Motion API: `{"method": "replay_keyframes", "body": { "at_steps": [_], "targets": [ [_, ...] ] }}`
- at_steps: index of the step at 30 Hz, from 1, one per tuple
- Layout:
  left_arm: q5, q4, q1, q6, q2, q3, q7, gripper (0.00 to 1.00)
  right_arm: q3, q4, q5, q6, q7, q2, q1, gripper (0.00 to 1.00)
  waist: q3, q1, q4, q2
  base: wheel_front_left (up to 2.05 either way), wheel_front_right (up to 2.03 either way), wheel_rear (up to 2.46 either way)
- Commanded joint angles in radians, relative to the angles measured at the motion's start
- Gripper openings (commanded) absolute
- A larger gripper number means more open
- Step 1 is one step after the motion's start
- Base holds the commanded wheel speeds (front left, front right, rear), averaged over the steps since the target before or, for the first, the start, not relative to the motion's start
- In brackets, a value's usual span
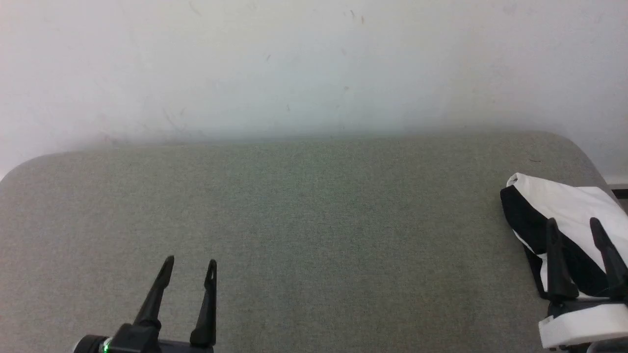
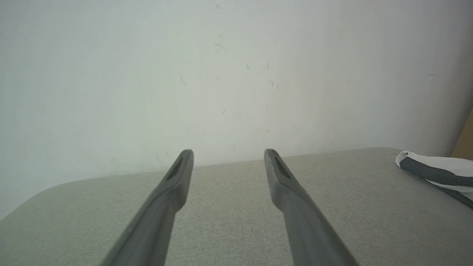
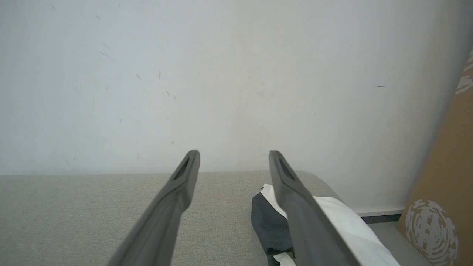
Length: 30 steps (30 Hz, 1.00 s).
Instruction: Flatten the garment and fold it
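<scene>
Grey fabric covers the tabletop (image 1: pixel 314 220), and the garment (image 1: pixel 554 196) lies bunched at its far right edge. Your right tool (image 1: pixel 573 221) hangs over it, spread and empty; the left tool (image 1: pixel 191 262) is likewise spread. Pinch one outer layer and drag it toward centre first.

Most of the worktop (image 1: pixel 314 220) is left open; its right end is blocked.
The far edge is closed off by a white wall (image 1: pixel 314 63); the right end is taken up by the bunched garment (image 1: pixel 571 203), and a cardboard panel (image 3: pixel 443 177) is stood beyond.
</scene>
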Motion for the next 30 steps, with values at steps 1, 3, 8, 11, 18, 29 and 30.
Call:
{"method": "replay_keyframes", "body": {
  "at_steps": [1,3,8,11,18,29,30],
  "targets": [
    [0.004,0.006,0.014,0.005,-0.005,0.001,-0.005,1.00,0.005,-0.001,-0.012,-0.001,-0.012,0.006,0.011,1.00,-0.011,0.0002,0.012,0.0000,0.00,0.00,0.00],
    [0.005,0.012,0.028,0.007,-0.016,0.006,-0.005,1.00,0.013,0.009,-0.033,-0.001,-0.035,0.016,0.028,1.00,-0.013,0.0002,0.014,0.0000,0.00,0.00,0.00],
    [0.017,0.013,0.056,0.004,-0.045,0.017,-0.005,1.00,0.031,0.069,-0.057,-0.001,-0.085,0.023,0.063,1.00,-0.014,0.0002,0.023,0.0000,0.00,0.00,0.00],
    [0.026,0.012,0.061,-0.003,-0.058,0.026,-0.005,1.00,0.052,0.093,-0.056,-0.001,-0.104,0.024,0.061,1.00,-0.009,0.0002,0.024,0.0000,0.00,0.00,0.00],
    [0.050,0.022,0.060,-0.024,-0.082,0.047,-0.005,1.00,0.064,0.121,-0.049,-0.001,-0.122,0.024,0.053,1.00,-0.001,0.0002,0.027,0.0000,0.00,0.00,0.00],
    [0.060,0.024,0.052,-0.029,-0.089,0.053,0.004,0.00,0.065,0.125,-0.051,0.000,-0.117,0.020,0.054,0.00,0.003,0.0003,0.026,0.0000,0.00,0.00,0.00],
    [0.061,0.026,0.050,-0.029,-0.090,0.054,0.006,0.00,0.066,0.125,-0.051,0.000,-0.115,0.020,0.053,0.00,0.004,0.0003,0.026,0.0000,0.00,0.00,0.00]
  ]
}}
